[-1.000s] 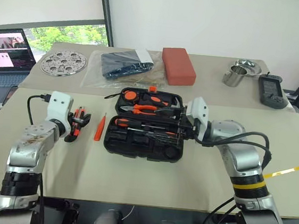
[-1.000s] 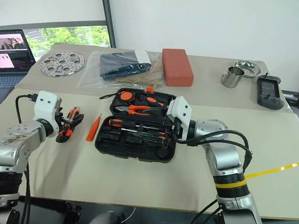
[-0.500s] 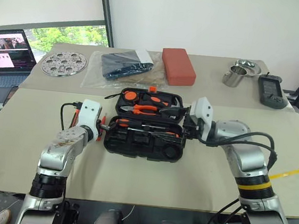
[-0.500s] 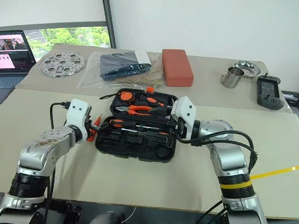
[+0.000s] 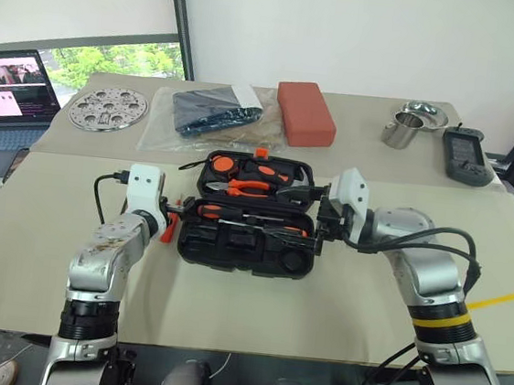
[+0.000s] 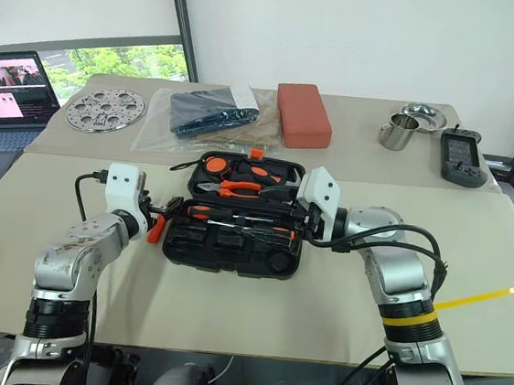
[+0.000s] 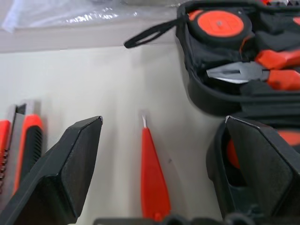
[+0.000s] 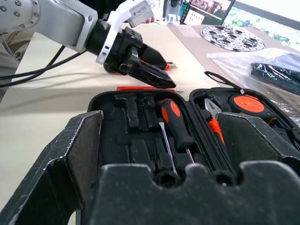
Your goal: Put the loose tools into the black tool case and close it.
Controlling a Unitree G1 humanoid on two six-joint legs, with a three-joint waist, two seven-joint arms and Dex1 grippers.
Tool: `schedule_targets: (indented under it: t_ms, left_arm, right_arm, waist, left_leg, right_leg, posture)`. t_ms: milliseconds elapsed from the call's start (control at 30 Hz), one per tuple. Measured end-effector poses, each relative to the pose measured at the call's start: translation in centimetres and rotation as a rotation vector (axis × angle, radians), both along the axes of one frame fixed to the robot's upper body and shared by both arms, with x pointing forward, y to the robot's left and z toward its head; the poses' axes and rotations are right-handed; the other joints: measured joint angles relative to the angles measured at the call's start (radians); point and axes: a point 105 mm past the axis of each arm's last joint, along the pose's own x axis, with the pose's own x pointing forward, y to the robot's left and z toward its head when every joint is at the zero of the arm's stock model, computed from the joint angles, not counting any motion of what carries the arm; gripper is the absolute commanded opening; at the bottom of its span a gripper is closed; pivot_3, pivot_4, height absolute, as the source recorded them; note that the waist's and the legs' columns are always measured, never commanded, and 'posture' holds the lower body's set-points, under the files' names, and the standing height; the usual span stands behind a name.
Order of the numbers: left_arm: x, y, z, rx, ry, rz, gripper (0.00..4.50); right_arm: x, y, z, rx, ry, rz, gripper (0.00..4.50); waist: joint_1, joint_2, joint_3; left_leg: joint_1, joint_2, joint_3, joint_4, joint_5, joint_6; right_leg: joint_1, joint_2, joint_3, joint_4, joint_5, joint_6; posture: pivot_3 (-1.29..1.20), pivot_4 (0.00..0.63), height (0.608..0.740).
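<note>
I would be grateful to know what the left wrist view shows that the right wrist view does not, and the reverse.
Left wrist view's own: a fuller view of the utility knife lying on the table. Right wrist view's own: the perforated disc and the laptop. Shared: the open case, its tape measure, pliers and screwdriver, and the orange tester lying beside the case.

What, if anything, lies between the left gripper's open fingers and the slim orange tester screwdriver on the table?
Nothing visible. The left gripper is open, and the slim orange tester screwdriver lies on bare table between its fingers, with the black tool case to one side and the utility knife to the other.
</note>
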Motion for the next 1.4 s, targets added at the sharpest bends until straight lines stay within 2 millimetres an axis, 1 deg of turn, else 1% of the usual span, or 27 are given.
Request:
schedule_targets:
  t_ms: [100,233,567,733,800,867,967,1033,1133,1200,1300,1400]
  left_arm:
    - [-0.1,0.0,-0.4,-0.003,0.024,0.001,4.5]
    - [-0.4,0.2,-1.4,-0.01,0.081,0.007,4.5]
    - [-0.5,0.7,-1.4,0.01,0.092,0.005,4.5]
    - [-0.3,0.6,-1.5,-0.038,0.068,0.011,4.5]
    - [-0.2,0.4,-1.0,-0.114,0.029,0.007,4.5]
    - [-0.1,0.5,0.0,-0.179,-0.024,0.001,4.5]
    - [-0.2,1.1,1.1,-0.187,-0.073,0.001,4.5]
    - [-0.4,1.6,1.4,-0.174,-0.082,0.003,4.5]
    - [-1.1,3.0,0.7,-0.12,-0.043,0.016,4.5]
    - [-1.4,3.5,0.1,-0.073,-0.011,0.018,4.5]
    - [-1.6,3.1,-0.7,-0.04,0.03,-0.007,4.5]
    - [-1.7,2.1,-1.6,-0.01,0.071,-0.046,4.5]
  right_arm:
    - [0.0,0.0,0.0,0.001,0.003,-0.001,4.49]
    - [0.1,-0.1,-0.1,0.001,0.006,-0.005,4.49]
    - [0.2,-0.1,0.0,0.003,0.002,-0.017,4.49]
    - [0.2,-0.1,0.0,0.004,-0.001,-0.018,4.49]
    - [0.2,-0.2,0.1,0.004,-0.002,-0.018,4.49]
    - [0.2,-0.2,0.1,0.004,-0.002,-0.018,4.49]
    - [0.2,-0.2,0.1,0.004,-0.003,-0.018,4.49]
    - [0.2,-0.2,0.1,0.004,-0.003,-0.018,4.49]
    - [0.2,-0.2,0.1,0.005,-0.003,-0.018,4.49]
    - [0.2,-0.2,0.1,0.005,-0.003,-0.019,4.49]
    - [0.2,-0.1,0.1,0.006,-0.003,-0.019,4.49]
    - [0.2,-0.1,0.1,0.008,-0.005,-0.02,4.49]
  waist:
    - [0.0,0.0,0.0]
    - [-0.001,0.0,0.0]
    - [-0.008,0.0,0.0]
    - [-0.006,-0.001,0.0]
    - [-0.006,-0.001,0.001]
    - [-0.004,-0.001,0.001]
    - [-0.003,-0.001,0.001]
    - [-0.003,-0.001,0.001]
    - [-0.004,-0.001,0.001]
    - [-0.002,-0.001,0.001]
    - [0.002,-0.001,0.001]
    - [0.003,-0.001,0.001]
  left_leg:
    - [0.0,0.0,0.0,0.0,0.0,0.0]
    - [0.0,0.0,0.0,0.0,0.0,0.0]
    - [0.002,0.001,0.0,-0.002,0.0,0.0]
    - [0.002,0.001,0.0,-0.002,0.0,0.0]
    - [0.002,0.001,0.0,-0.002,0.0,0.0]
    - [0.001,0.001,0.0,-0.002,0.0,0.0]
    - [0.001,0.001,0.0,-0.003,0.0,-0.001]
    - [0.001,0.001,0.0,-0.004,0.001,-0.001]
    - [0.001,0.001,0.001,-0.007,0.001,-0.002]
    - [0.001,0.001,0.001,-0.008,0.003,-0.004]
    - [0.0,0.0,0.0,-0.008,0.003,-0.006]
    - [0.0,-0.001,0.0,-0.008,0.002,-0.003]
  right_leg:
    - [0.0,0.0,0.0,0.0,0.0,0.0]
    - [0.0,0.0,0.0,0.0,0.0,0.0]
    - [0.0,0.001,0.001,0.0,0.0,0.0]
    - [0.0,0.001,0.001,0.0,0.0,0.0]
    - [0.0,0.001,0.001,0.0,0.0,0.0]
    - [0.0,0.001,0.001,-0.001,0.0,0.0]
    - [0.0,0.001,0.0,-0.003,0.0,0.0]
    - [0.0,0.001,0.0,-0.005,0.001,0.0]
    - [0.0,0.001,0.001,-0.007,0.001,0.0]
    - [0.0,0.0,0.0,-0.008,0.001,0.0]
    - [0.0,0.0,0.0,-0.008,0.001,0.0]
    - [0.0,-0.001,0.0,-0.008,0.001,0.0]
  posture:
    - [0.0,0.15,0.74]
    - [0.0,0.15,0.74]
    - [0.0,0.15,0.74]
    - [0.0,0.15,0.74]
    - [0.0,0.15,0.74]
    - [0.0,0.15,0.74]
    - [0.0,0.15,0.74]
    - [0.0,0.15,0.74]
    - [0.0,0.15,0.74]
    - [0.0,0.15,0.74]
    - [0.0,0.15,0.74]
    - [0.0,0.15,0.74]
